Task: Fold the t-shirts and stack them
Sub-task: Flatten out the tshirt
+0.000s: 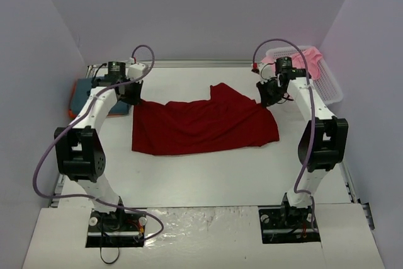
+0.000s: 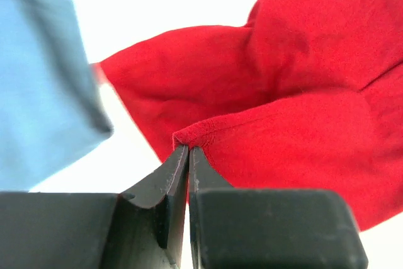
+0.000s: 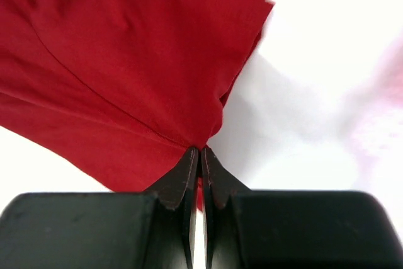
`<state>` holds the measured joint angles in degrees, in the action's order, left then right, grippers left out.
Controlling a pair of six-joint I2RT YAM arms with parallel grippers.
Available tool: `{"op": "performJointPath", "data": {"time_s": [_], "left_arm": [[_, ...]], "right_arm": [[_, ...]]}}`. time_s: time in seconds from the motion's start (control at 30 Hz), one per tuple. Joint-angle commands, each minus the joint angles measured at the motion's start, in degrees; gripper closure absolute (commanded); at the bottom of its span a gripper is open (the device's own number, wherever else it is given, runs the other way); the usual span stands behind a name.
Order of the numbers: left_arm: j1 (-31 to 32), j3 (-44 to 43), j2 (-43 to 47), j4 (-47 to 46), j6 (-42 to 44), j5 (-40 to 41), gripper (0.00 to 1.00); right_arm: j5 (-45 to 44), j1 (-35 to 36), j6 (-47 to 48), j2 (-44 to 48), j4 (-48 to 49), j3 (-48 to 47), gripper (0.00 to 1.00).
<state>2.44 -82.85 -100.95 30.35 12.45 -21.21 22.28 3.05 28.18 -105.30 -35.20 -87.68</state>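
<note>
A dark red t-shirt (image 1: pixel 201 125) lies spread across the middle of the table. My left gripper (image 1: pixel 133 97) is shut on its left edge; the left wrist view shows the hem (image 2: pixel 208 128) pinched at my left gripper's tips (image 2: pixel 189 148). My right gripper (image 1: pixel 269 97) is shut on the shirt's right edge, with red cloth (image 3: pixel 126 67) bunched at its tips (image 3: pixel 201 150). A teal-blue t-shirt (image 1: pixel 96 97) lies folded on an orange one (image 1: pixel 80 84) at the far left. A light pink t-shirt (image 1: pixel 307 53) sits in the basket.
A white lattice basket (image 1: pixel 327 85) stands at the back right, close behind my right arm. Grey walls close in the table on three sides. The folded teal-blue cloth (image 2: pixel 38 86) fills the left of the left wrist view.
</note>
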Motion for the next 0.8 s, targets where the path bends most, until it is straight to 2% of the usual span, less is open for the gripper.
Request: {"op": "performJointPath", "data": {"time_s": [0.0,0.2,0.3,0.43,0.63,0.77], "left_arm": [[-0.6,-5.6,5.8,3.4,-3.4,5.4,0.98],[-0.7,-15.6,8.7,10.0,-6.0,8.5,0.98],[-0.8,-19.0,11.6,13.0,-6.4,9.7,0.98],[-0.8,-19.5,17.6,15.5,-6.3,11.1,0.98],[-0.9,-13.3,29.3,16.8,-7.3,12.3,0.98],[-0.9,-12.9,35.5,18.8,-7.9,13.0,0.98]], "right_arm": [[-4.0,-0.1,-1.7,3.7,-1.7,-8.1,1.0],[-5.2,-0.3,-4.2,1.9,-3.4,-22.1,1.0],[-4.4,-0.2,-4.6,4.7,-4.0,-24.8,1.0],[-2.7,-0.3,-4.5,13.0,-4.1,-21.2,1.0],[-2.2,-0.3,-3.7,28.3,-3.9,-9.7,1.0],[-4.3,-0.3,-3.7,36.5,-3.8,-8.8,1.0]]}}
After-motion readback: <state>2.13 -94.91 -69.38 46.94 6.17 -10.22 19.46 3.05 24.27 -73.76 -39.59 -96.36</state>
